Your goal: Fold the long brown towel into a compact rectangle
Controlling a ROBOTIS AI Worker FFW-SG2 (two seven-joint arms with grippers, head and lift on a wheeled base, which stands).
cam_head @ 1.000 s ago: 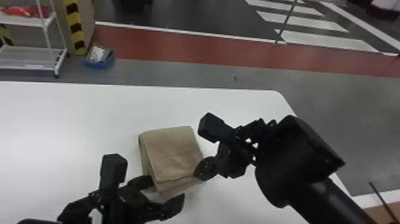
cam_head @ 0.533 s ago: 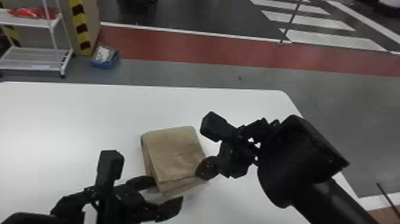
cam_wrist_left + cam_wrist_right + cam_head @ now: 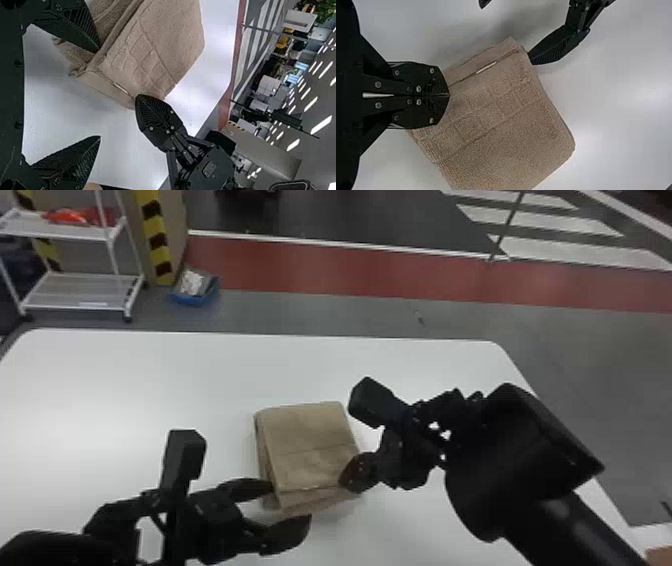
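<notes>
The brown towel (image 3: 310,450) lies folded into a thick, roughly square stack on the white table, its layered edge towards the robot. At its near left corner is my left gripper (image 3: 291,502), open; in the left wrist view the gripper (image 3: 99,94) has one finger against the towel's (image 3: 166,43) layers and the other over bare table. My right gripper (image 3: 346,486) is at the near right corner. In the right wrist view this gripper (image 3: 448,95) has its fingers pressed together over the seamed edge of the towel (image 3: 510,130); no fabric is visible between them.
The white table (image 3: 150,380) extends behind and left of the towel, with a rounded far right corner. Beyond it, on the floor, stand a white shelf rack (image 3: 80,292) and a blue bin (image 3: 196,297).
The head view has swung slightly, so the table's far left corner now shows. Against the towel, my left gripper sits a little farther left; the right gripper and the folded stack look unmoved.
</notes>
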